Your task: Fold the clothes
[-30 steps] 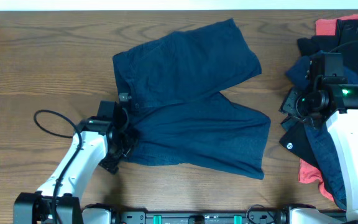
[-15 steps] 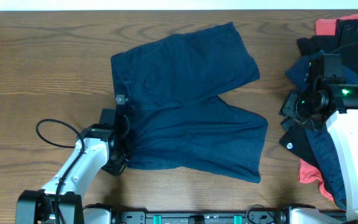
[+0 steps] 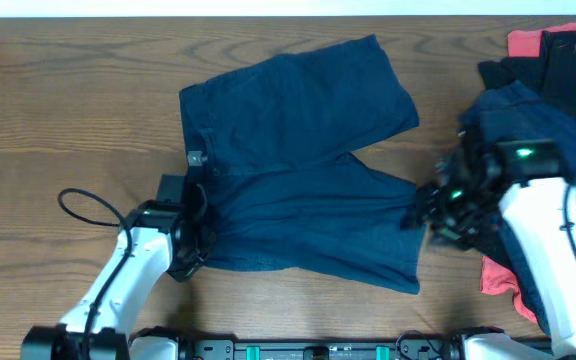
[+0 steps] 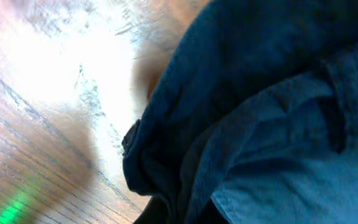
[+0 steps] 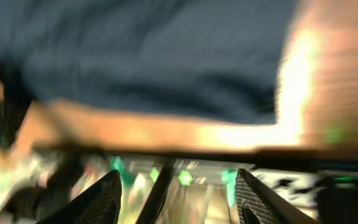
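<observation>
The clothes being handled are navy shorts [image 3: 298, 150], spread flat mid-table with the waistband to the left and both legs pointing right. My left gripper [image 3: 196, 240] is shut on the lower waistband corner. In the left wrist view the navy cloth [image 4: 278, 124] bunches down between the fingers of the left gripper [image 4: 185, 214]. My right gripper [image 3: 423, 212] hovers at the hem of the nearer leg, blurred by motion. In the right wrist view the right gripper [image 5: 179, 199] is open with nothing between its fingers [image 5: 98, 199], and navy cloth [image 5: 154, 56] lies ahead.
More clothes are piled at the right edge: navy and black pieces [image 3: 558, 70] over coral-red ones [image 3: 528, 40]. The left arm's black cable [image 3: 83, 205] loops on the bare wood table [image 3: 68, 100].
My left gripper has shut on the waistband corner. The right arm has swung left from the pile to the shorts' nearer leg, jaws opening a little wider.
</observation>
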Motion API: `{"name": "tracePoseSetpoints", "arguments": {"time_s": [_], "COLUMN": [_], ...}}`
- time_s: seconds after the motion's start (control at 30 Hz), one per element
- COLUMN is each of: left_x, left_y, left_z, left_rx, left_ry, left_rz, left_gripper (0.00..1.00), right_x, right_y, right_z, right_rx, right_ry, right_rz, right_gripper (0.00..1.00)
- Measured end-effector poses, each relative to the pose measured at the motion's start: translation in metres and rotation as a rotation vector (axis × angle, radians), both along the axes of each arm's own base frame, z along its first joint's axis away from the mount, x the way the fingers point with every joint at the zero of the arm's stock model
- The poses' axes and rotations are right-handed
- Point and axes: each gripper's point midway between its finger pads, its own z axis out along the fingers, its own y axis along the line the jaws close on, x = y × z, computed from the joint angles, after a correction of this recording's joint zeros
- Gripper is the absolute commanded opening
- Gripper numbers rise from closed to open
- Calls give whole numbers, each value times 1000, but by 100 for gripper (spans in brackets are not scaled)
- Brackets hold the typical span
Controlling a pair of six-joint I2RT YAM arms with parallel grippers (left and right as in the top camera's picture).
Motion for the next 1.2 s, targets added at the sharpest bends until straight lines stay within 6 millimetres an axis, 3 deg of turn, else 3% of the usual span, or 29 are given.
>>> {"name": "tracePoseSetpoints", "arguments": {"time_s": [0.2,0.43,0.57,0.67,0.83,0.97,1.2], "left_x": [6,5,5,5,2,0,0], "left_y": [-1,-1,-2,-2,-2,-3,-3], "left_z": [9,9,9,9,9,9,9], "left_rx": [-2,-3,-5,-5,-9,-12,-15], "left_ry": [-52,-54,-54,-53,-41,-34,-33], "left_rz": [-35,-64,-76,-76,-77,-77,-77], "left_gripper": [6,6,6,6,6,6,6], "right_x": [-40,-60,-62,-59,-55,-57,-72], "right_y": [50,66,66,57,32,22,10], "right_z": [-12,-17,-24,-41,-74,-86,-112], "right_rx": [141,220,249,203,56,-6,-81], "right_ry": [90,69,44,30,46,88,182], "right_rz": [67,-57,-168,-270,-494,-619,-764], "right_gripper": [58,63,63,63,72,79,75]}}
